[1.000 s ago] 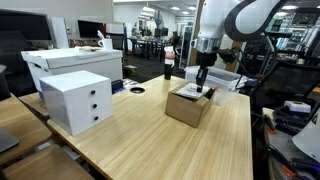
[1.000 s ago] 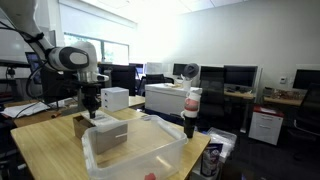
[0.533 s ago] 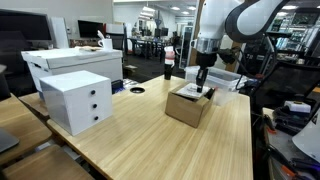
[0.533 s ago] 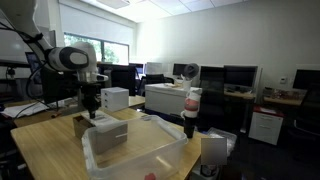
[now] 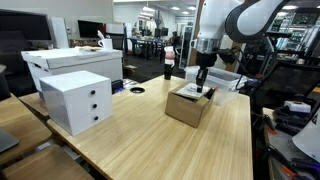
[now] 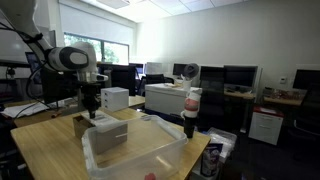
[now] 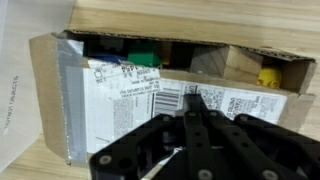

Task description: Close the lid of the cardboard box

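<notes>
The gripper [image 7: 192, 108], fingers pressed together, sits on the lid [image 7: 130, 85]. The box [image 5: 187, 106] shows an open gap, so closing looks nearly done but unfinished.

The cardboard box [image 5: 186, 108] was set on the surface [image 5: 150, 140], with a drawer unit [image 5: 78, 100] placed well apart to its left in an exterior view. The hand [image 5: 203, 91] was held over the lid [image 7: 130, 90]. A bin [image 6: 135, 152] was set before the box.

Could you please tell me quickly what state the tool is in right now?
Tool: closed, holding nothing, tips over the labelled lid.
</notes>
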